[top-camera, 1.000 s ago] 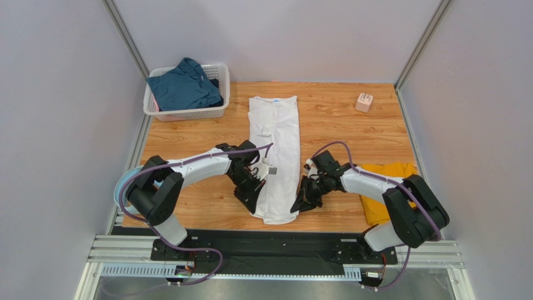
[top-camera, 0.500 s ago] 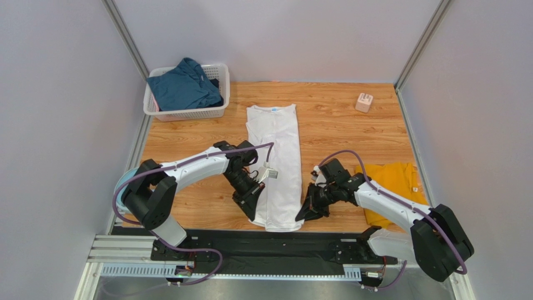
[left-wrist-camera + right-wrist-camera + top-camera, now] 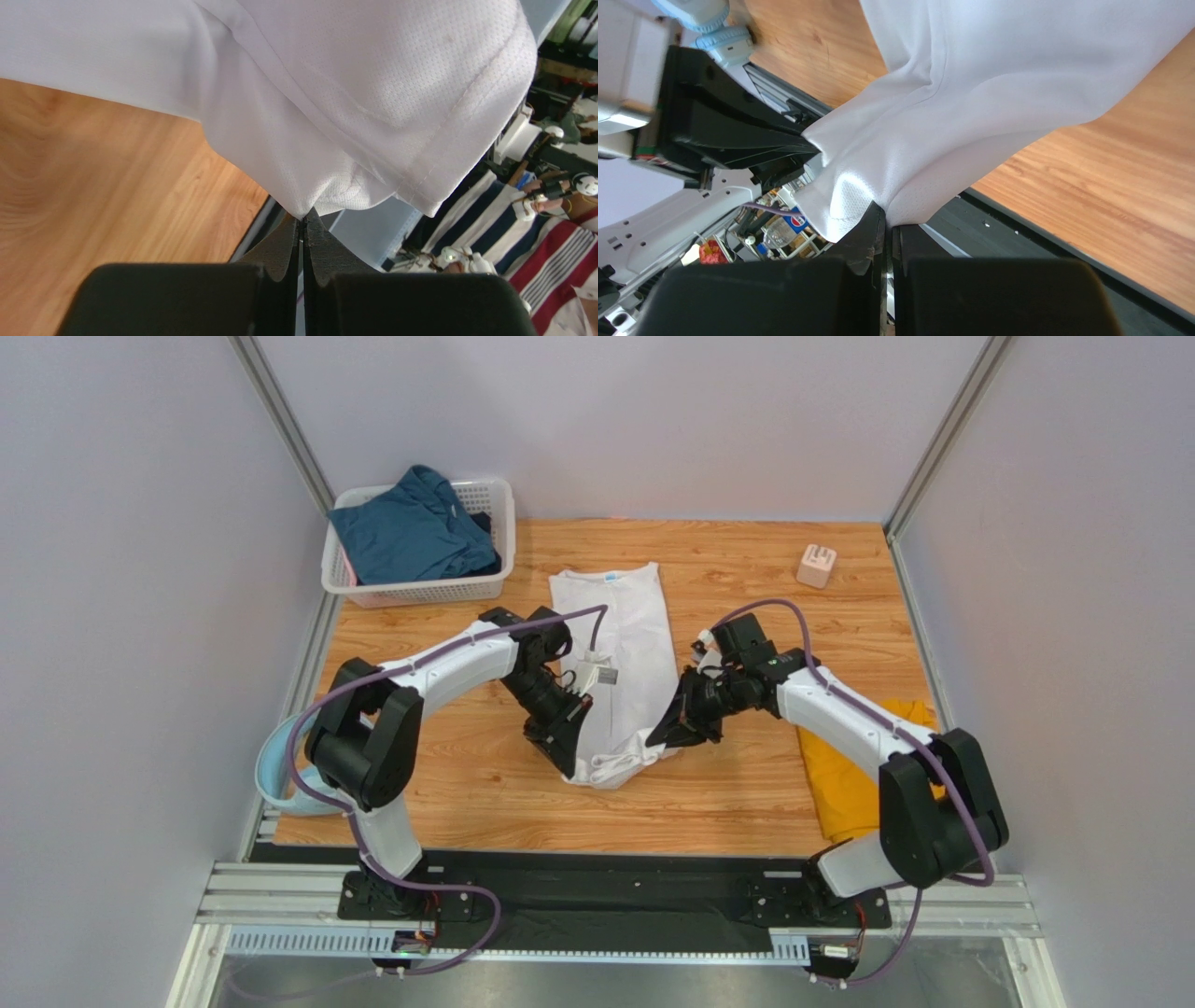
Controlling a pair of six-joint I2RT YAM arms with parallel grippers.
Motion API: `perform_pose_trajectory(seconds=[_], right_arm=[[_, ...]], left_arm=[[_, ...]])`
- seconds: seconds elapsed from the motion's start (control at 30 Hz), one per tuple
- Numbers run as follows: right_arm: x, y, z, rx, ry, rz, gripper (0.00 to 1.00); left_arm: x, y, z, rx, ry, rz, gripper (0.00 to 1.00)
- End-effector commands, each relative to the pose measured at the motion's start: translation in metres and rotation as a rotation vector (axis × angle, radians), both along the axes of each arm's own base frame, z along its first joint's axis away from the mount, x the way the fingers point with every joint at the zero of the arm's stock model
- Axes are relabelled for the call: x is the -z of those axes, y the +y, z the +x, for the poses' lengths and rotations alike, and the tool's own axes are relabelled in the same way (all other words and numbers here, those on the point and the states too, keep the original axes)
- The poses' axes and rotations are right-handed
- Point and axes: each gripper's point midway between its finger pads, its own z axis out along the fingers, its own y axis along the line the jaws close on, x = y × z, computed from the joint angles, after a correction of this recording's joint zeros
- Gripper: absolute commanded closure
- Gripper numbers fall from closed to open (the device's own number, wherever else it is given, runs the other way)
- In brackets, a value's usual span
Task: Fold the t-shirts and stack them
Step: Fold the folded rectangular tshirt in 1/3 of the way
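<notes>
While both claws carry the hem above the wooden table (image 3: 758, 805), left to right: the dark teal-blue cloth t-shirt (image 3: 414, 532) sits crumpled in the white plastic lattice basket (image 3: 421, 592), far-left corner. Next, the left gripper (image 3: 303, 220) is pinched tight on one hem corner of the white mesh-knit t-shirt (image 3: 624, 623), which is mid-table with its collar end flat and near end lifted. The right gripper (image 3: 887, 208) is clamped on the other hem corner. The mustard-yellow t-shirt (image 3: 842, 791) lies at the right edge. Risk: both pinches are thin, so uneven arm travel could pull the hem free or skew the fold.

The only brand that can be read is a Pepsi logo in the background; the mark on the cube (image 3: 817, 564) right of the white t-shirt (image 3: 627, 623) is illegible.
</notes>
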Motion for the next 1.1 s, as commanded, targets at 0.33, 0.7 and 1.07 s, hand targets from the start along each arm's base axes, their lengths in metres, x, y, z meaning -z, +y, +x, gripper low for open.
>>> perform_pose_trajectory(seconds=[0.33,0.7,1.07], right_arm=[[0.004,-0.005,0.046,0.032,-0.010,0.033,1.00],[-0.022,0.000,0.086,0.030,-0.074,0.061,1.00],[0.003,0.004,0.131,0.051,-0.037,0.059,1.00]], left_arm=[[-0.013,-0.012,0.084,-0.054,-0.183,-0.015,1.00],[-0.013,0.007,0.131,-0.083,-0.283,0.079,1.00],[-0.009,0.027,0.185,-0.147,-0.366,0.164,1.00]])
